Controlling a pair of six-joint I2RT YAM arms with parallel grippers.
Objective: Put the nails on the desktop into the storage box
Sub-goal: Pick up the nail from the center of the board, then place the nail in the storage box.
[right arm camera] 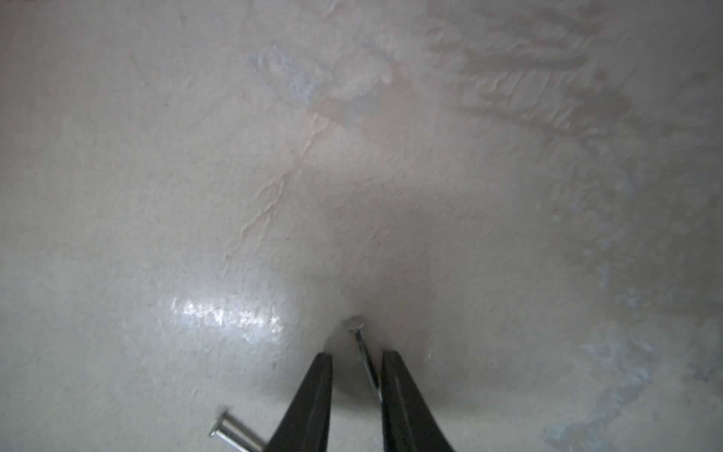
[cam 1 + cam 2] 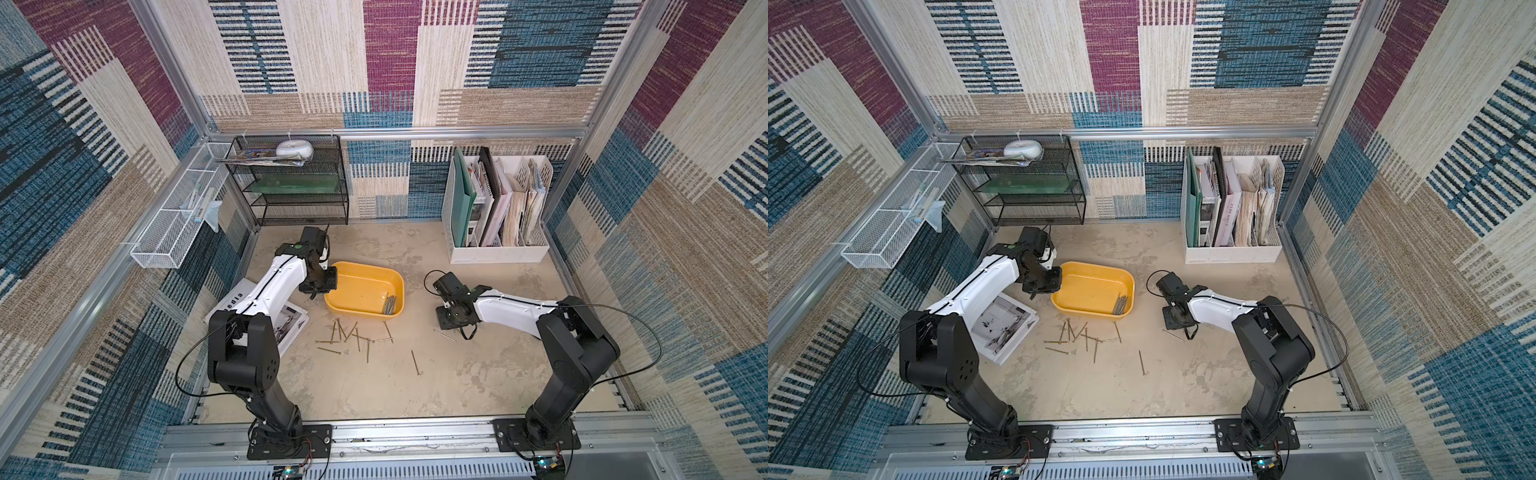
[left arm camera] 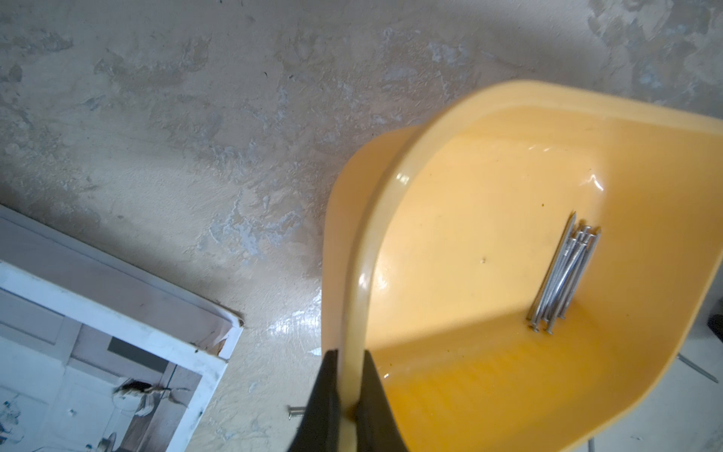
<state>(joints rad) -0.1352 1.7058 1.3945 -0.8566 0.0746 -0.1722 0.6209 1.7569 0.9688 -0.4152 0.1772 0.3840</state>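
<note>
Left gripper [image 3: 349, 354] clenched on storage box [image 3: 508, 164] rim. Right gripper [image 1: 356, 353] jaws slightly parted, straddling one nail [image 1: 360, 344] on desktop [image 1: 195, 176], not pinching it. Nail bundle [image 2: 389, 304] lies inside box. Loose nails [image 2: 351, 334] scattered on desktop just beside box, toward arm bases.

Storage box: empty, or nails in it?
Not empty: a bundle of nails lies on the storage box floor; loose nails lie scattered on the desktop.

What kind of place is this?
Probably a pretend office desk, built as a robot test booth: a white file organiser, a black mesh shelf, and two robot arms bolted along the front.
</note>
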